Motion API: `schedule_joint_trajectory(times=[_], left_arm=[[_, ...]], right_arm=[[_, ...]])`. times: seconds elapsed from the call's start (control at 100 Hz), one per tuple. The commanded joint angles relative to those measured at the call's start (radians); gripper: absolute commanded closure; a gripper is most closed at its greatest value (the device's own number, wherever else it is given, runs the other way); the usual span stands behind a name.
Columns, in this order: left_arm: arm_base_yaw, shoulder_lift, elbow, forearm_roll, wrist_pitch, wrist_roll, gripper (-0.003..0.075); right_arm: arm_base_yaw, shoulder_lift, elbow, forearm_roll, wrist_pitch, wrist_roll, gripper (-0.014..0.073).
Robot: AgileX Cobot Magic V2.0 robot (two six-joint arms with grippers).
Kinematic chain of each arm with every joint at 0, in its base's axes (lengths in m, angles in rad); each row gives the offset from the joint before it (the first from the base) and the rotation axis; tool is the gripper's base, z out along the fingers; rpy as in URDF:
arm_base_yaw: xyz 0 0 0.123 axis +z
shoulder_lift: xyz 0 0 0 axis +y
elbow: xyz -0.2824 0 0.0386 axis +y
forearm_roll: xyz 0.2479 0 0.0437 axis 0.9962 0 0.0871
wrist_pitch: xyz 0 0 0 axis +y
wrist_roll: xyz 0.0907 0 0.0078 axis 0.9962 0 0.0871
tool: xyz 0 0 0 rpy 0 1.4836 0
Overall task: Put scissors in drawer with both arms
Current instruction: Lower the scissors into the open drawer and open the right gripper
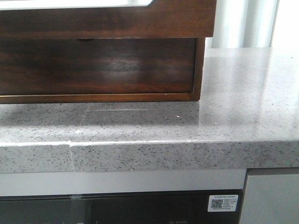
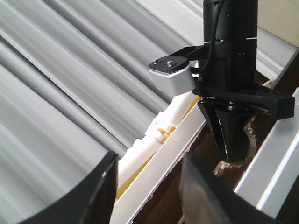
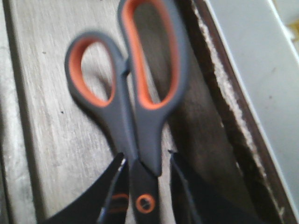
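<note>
Pale wooden boards lay under the scissors (image 3: 133,93), whose pivot sat between the right gripper (image 3: 145,186) fingers, clamped on the blades so the handles pointed away, likely for lowering in. The left gripper (image 2: 149,186) hung wide and empty. The drawer was open, though the front view did not show it.

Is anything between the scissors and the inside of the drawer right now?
No. In the right wrist view the drawer sits open under the scissors, so nothing blocks the way. The right gripper holds the scissors.
</note>
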Motion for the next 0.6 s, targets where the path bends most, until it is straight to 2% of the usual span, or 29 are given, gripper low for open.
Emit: schedule_joint_trajectory(times=[0.0, 0.43, 0.52, 0.59], left_arm=[[-0.008, 0.009, -0.026, -0.038, -0.049, -0.014, 0.0425], [-0.008, -0.051, -0.026, -0.042, -0.046, -0.014, 0.0425], [-0.008, -0.092, -0.026, -0.069, 0.000, -0.019, 0.0426], [-0.008, -0.131, -0.026, -0.108, 0.051, -0.048, 0.0437]], right_arm=[[-0.005, -0.034, -0.026, -0.014, -0.040, -0.004, 0.0384], [-0.005, -0.207, -0.026, 0.012, -0.040, 0.014, 0.0390], [-0.005, -0.262, -0.026, 0.043, -0.033, 0.027, 0.0393], [-0.005, -0.303, -0.026, 0.056, -0.022, 0.040, 0.0435]])
